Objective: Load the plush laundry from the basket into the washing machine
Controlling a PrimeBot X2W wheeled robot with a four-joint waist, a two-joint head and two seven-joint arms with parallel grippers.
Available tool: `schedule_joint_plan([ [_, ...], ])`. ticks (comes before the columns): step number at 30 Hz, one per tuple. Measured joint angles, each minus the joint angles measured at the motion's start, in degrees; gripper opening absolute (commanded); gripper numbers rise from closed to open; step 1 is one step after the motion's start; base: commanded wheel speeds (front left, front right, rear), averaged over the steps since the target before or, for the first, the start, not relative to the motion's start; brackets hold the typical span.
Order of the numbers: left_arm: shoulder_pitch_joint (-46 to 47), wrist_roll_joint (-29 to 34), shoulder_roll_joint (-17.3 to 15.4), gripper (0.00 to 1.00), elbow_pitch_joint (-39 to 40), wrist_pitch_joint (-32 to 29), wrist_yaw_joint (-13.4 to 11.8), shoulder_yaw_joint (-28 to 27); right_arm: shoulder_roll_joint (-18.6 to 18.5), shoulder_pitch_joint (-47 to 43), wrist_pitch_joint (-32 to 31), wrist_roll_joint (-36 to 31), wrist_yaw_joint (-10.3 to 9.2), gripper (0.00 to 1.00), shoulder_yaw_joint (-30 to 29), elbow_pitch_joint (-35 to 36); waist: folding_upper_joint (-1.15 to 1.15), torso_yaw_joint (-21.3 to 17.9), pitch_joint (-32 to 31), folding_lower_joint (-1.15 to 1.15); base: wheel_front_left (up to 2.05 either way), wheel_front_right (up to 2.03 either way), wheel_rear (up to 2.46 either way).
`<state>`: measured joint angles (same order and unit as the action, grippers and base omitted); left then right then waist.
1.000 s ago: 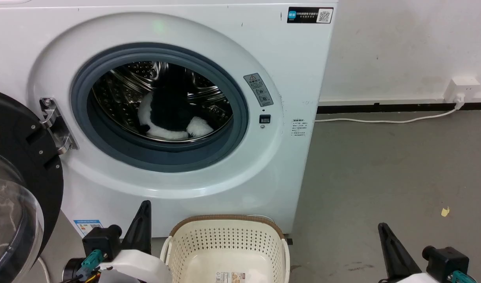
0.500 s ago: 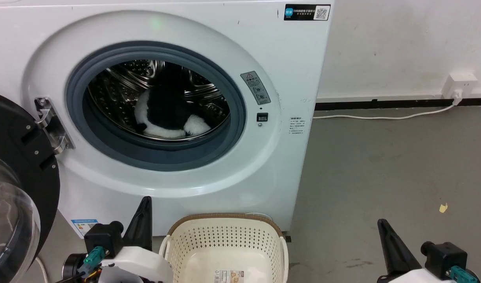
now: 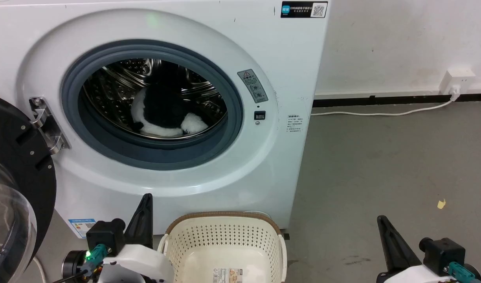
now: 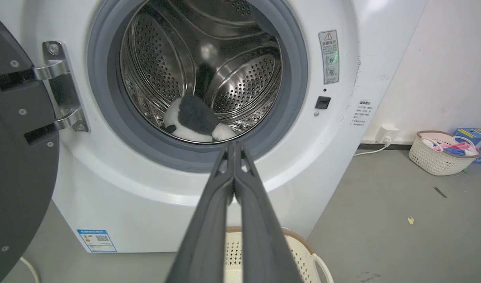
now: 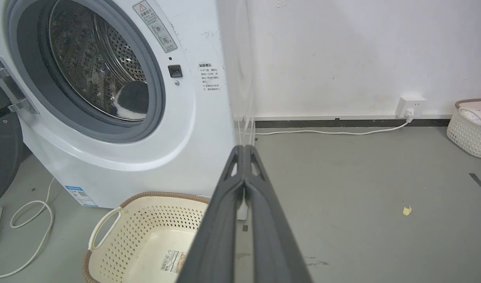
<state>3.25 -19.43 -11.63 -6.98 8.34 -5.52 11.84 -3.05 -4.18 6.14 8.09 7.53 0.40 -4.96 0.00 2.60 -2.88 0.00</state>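
The plush laundry (image 3: 162,114), black fur with white patches, lies inside the steel drum of the washing machine (image 3: 244,173), whose door (image 3: 16,157) hangs open at the left. The left wrist view looks straight in at the plush laundry (image 4: 195,118). On the floor in front of the machine stands the cream basket (image 3: 224,217); its floor shows a label sticker and no plush. My left gripper (image 3: 147,195) is shut and holds nothing, low and left of the basket. My right gripper (image 3: 379,218) is shut and holds nothing, over grey floor to the basket's right. Both sets of fingers press together in the wrist views (image 4: 233,144) (image 5: 243,147).
The open door (image 4: 12,157) juts out at the left. A wall socket (image 3: 454,84) feeds a white cable along the skirting. A second basket (image 4: 441,153) with clothes stands far right by a blue box. A cable loop (image 5: 32,220) lies left of the machine.
The whole head view has shifted a little, so the camera moved. The plush, the basket and both shut grippers stay as they were.
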Motion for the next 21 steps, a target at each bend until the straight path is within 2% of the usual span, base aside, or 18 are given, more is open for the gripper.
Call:
schedule_joint_plan([
  [21,-0.8,5.4,2.2,0.0,1.8,-2.3,1.3,-3.3,0.0,1.1,-1.8,-2.0,0.0,0.0,-0.1,1.3,0.0,-0.7,0.8,0.0,0.0,0.0,0.0],
])
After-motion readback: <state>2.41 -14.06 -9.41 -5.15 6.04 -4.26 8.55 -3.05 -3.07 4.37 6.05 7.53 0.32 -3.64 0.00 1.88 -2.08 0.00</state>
